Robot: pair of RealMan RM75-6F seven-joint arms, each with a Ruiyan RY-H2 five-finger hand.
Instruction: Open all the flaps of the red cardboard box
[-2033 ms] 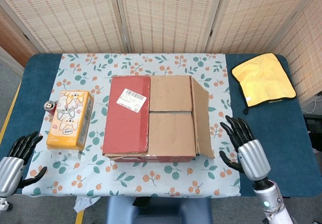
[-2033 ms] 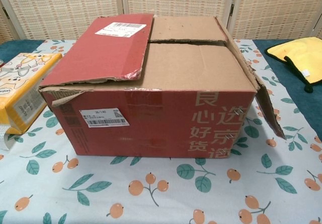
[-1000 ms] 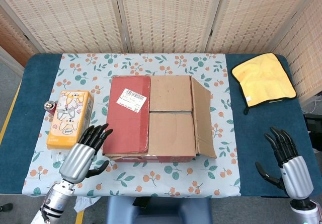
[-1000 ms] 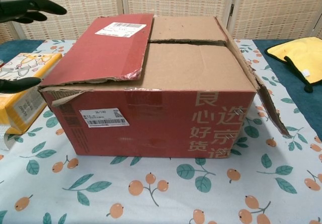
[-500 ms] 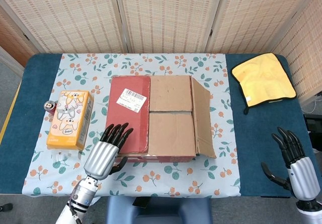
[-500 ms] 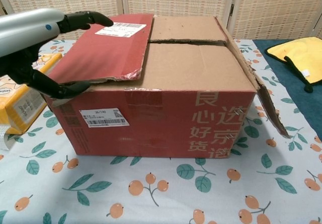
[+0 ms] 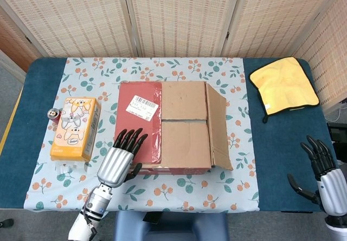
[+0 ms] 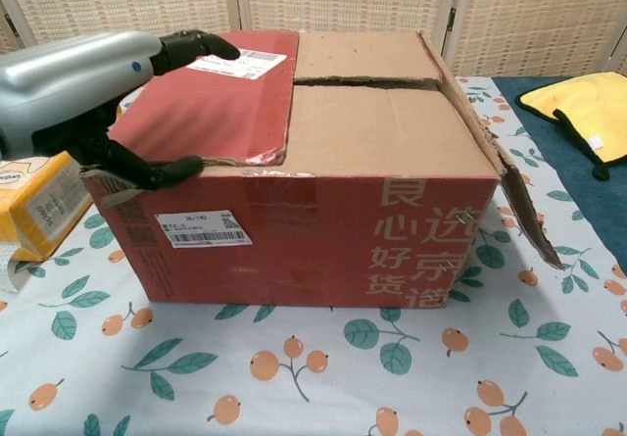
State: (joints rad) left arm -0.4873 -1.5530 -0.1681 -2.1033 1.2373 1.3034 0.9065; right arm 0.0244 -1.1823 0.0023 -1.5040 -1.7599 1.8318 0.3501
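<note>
a folding screen of pale woven-reed panels in light wooden frames stands behind the far edge of the dark blue worktop. grey floor shows past the worktop's left edge. lighting is even and soft.

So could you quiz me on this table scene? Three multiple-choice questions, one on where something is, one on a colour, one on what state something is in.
1. Where does the yellow cloth lie?
A. on top of the box
B. at the table's far right, apart from the box
C. under the tissue pack

2. What colour is the flap bearing the shipping label?
A. red
B. blue
C. white

3. What is the left hand doing?
A. hanging far from the box
B. held open at the near edge of that flap
C. holding the cloth

Answers: 1 B, the cloth sits on bare blue table. 2 A, it is red beside the brown flaps. 3 B, chest view shows fingers above and thumb under the edge.
</note>
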